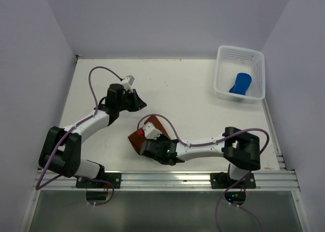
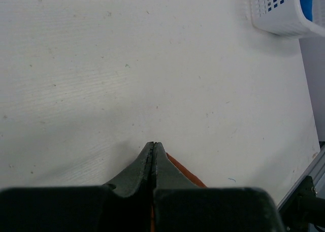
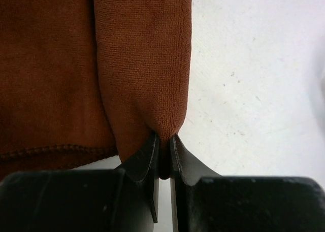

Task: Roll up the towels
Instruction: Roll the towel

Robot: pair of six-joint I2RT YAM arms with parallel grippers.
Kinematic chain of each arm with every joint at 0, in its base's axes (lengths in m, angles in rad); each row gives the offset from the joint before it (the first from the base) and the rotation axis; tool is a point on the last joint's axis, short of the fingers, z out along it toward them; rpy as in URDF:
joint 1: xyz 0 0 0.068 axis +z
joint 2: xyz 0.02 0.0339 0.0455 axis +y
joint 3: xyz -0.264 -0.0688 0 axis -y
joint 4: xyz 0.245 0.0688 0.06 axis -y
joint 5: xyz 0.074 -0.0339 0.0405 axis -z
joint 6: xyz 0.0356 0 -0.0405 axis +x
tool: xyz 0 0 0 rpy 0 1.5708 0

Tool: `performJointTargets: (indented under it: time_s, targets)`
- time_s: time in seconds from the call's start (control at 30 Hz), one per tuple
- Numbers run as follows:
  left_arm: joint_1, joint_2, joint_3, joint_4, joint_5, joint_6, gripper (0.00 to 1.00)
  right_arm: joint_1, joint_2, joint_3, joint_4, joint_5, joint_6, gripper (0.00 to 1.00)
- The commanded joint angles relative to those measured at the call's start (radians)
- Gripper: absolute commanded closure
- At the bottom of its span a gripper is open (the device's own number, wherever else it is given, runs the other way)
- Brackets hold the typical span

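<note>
Pinches a raised fold of the rust-brown soft cloth towel (image 3: 144, 64) between the barely parted fingers of the right tool (image 3: 163, 140), low at the near middle of the white worktop (image 1: 177, 85). Leaves the rest of that cloth flat alongside, stitched hem showing. Holds the left tool (image 2: 154, 144) pressed together on nothing, over bare surface just behind the brown cloth. Shows the rolled-up royal blue cloth towel (image 1: 240, 83) inside the white perforated plastic basket (image 1: 254, 57) at the far right corner, well apart from both arms.
</note>
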Motion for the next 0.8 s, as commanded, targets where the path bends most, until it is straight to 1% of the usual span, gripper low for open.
performJointTargets:
  time_s: [0.0,0.17,0.33,0.5,0.77]
  targets:
    - [0.005,-0.061,0.002,-0.027,-0.035,0.041,1.00,0.070,0.099,0.120,-0.156,0.225,0.012,1.00]
    - [0.007,-0.102,-0.024,-0.032,-0.032,0.038,1.00,0.152,0.200,0.219,-0.188,0.265,-0.016,1.00]
    - [0.007,-0.134,-0.046,-0.024,-0.015,0.026,1.00,0.208,0.328,0.317,-0.279,0.325,-0.043,1.00]
    - [0.005,-0.176,-0.080,-0.006,0.010,0.010,1.00,0.225,0.362,0.351,-0.271,0.281,-0.059,1.00]
    - [0.004,-0.274,-0.166,0.020,0.016,0.033,1.00,0.232,0.411,0.411,-0.254,0.236,-0.118,1.00]
